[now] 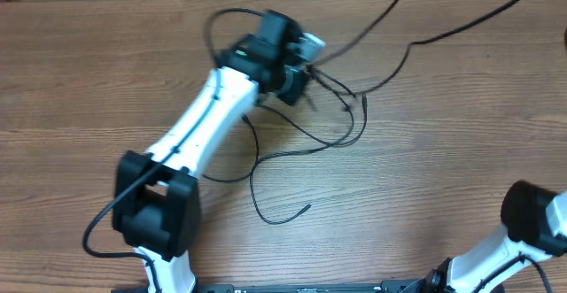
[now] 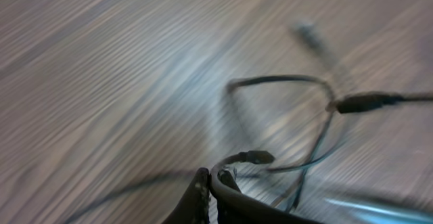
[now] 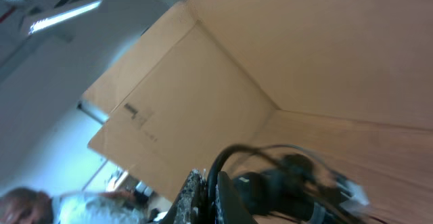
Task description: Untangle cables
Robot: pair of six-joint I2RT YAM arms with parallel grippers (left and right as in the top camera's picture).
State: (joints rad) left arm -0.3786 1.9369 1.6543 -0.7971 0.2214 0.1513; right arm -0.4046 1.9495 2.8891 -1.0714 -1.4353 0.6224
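Several thin black cables (image 1: pixel 341 120) lie tangled on the wooden table (image 1: pixel 443 151), right of my left gripper (image 1: pixel 299 79). One strand (image 1: pixel 266 209) trails toward the front. Two more (image 1: pixel 461 27) run off the back right edge. In the left wrist view my left gripper (image 2: pixel 211 183) is shut on a black cable whose small plug end (image 2: pixel 256 158) sticks out just beyond the fingertips. Another plug (image 2: pixel 365 102) and loops lie blurred past it. My right gripper (image 3: pixel 206 190) points sideways with its fingers shut on a black cable (image 3: pixel 230 158) that arcs out of them.
The right arm (image 1: pixel 532 218) stands at the front right corner; its gripper is out of the overhead view. A cardboard wall (image 3: pixel 270 55) rises behind the table. The left arm (image 1: pixel 204 125) crosses the table diagonally from its base (image 1: pixel 155 209).
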